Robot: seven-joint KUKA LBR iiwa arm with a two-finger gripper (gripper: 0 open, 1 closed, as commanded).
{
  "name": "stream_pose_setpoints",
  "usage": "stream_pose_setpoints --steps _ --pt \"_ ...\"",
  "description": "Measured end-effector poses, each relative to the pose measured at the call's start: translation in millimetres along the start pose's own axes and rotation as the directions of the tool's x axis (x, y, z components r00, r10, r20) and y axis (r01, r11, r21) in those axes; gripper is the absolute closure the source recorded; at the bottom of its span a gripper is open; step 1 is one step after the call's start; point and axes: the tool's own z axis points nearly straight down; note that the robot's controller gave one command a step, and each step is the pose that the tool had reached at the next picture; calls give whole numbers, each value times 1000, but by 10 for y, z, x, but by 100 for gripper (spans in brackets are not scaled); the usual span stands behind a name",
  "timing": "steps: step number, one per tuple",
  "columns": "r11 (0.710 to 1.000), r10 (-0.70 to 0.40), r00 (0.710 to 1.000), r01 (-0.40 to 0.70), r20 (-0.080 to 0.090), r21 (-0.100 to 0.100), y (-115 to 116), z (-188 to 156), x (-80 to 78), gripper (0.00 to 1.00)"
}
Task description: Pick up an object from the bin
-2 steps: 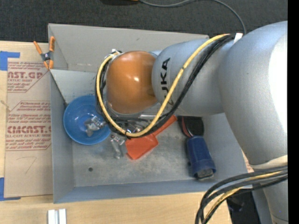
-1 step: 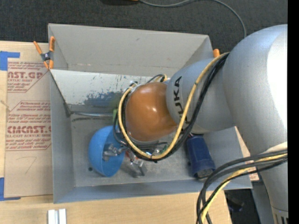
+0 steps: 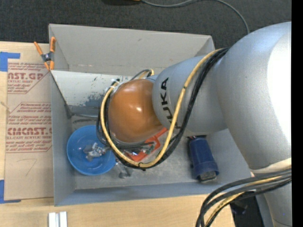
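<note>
A round blue bowl (image 3: 85, 152) lies in the bin's lower left corner. The gripper (image 3: 97, 150) hangs under the arm's orange dome, and its tip is hidden under the dome and cables. A small grey piece (image 3: 124, 173) sits just past the bowl's right edge; I cannot tell whether it is part of the gripper or a loose thing. A dark blue oblong block with a grey end (image 3: 202, 159) lies on the bin floor at the lower right, apart from the gripper.
The arm, its orange dome and its yellow and black cables cover the middle and right of the bin. An orange-red bit peeks out under the dome. The bin's sloped back wall rises behind.
</note>
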Motion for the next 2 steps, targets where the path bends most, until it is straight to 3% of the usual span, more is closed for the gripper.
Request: stream_pose_setpoints --steps 1,2 --pt "978 210 978 -210 -10 -6 -89 249 82 100" --pt "978 210 978 -211 -10 -6 -89 249 83 100"
